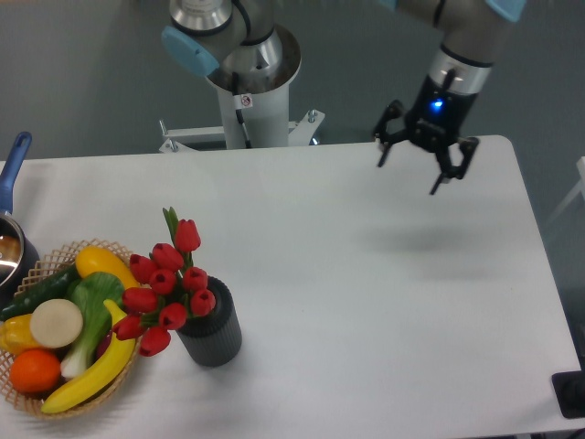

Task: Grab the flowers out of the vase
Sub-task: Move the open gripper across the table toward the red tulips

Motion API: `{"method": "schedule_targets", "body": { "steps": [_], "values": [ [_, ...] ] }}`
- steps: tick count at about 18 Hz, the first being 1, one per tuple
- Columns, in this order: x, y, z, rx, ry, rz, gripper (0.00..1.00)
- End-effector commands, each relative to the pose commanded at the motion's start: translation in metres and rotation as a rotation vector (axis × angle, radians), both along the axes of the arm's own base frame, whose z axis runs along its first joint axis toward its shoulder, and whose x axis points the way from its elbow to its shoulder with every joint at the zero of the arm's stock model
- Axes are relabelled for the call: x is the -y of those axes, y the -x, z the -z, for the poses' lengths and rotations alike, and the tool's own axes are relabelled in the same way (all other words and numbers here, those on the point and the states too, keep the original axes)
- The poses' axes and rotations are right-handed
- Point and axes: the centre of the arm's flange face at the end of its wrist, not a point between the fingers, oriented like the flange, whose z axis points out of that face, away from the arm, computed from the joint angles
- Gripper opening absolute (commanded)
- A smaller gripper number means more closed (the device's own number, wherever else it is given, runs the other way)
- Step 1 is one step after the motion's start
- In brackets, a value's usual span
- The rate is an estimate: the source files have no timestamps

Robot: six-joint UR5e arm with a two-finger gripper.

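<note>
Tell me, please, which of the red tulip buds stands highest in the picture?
The single bud at the bunch's top, beside the upright green leaf tip; the other flowers cluster lower, over the vase mouth.

flowers (164,293): red buds, green stems | vase (212,331): near-black, fine ribbing | basket (55,261): tan wicker | table (366,302): white | gripper (409,176): black, blue light

A UR5e arm's gripper (409,176) hangs above the white table (366,293) at two o'clock, its two fingers spread apart and holding nothing. At eight o'clock, red tulip flowers (165,288) stand in a dark ribbed vase (213,331), leaning over a wicker basket (55,256) of fruit and vegetables. A blue-handled pot (13,197) sits at nine o'clock.
</note>
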Motion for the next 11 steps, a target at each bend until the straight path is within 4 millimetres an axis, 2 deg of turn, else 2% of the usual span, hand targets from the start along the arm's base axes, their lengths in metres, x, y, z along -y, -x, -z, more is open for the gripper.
{"method": "schedule_targets", "body": {
  "steps": [3,5,9,11],
  "values": [
    [-0.010,-0.008,0.002,0.057,-0.144,-0.003,1.00],
    [-0.017,-0.014,0.001,0.063,-0.157,0.010,1.00],
    [-0.054,-0.037,0.000,0.067,-0.177,0.097,1.00],
    [-0.084,-0.047,0.003,0.075,-0.212,0.157,1.00]
  ]
}}
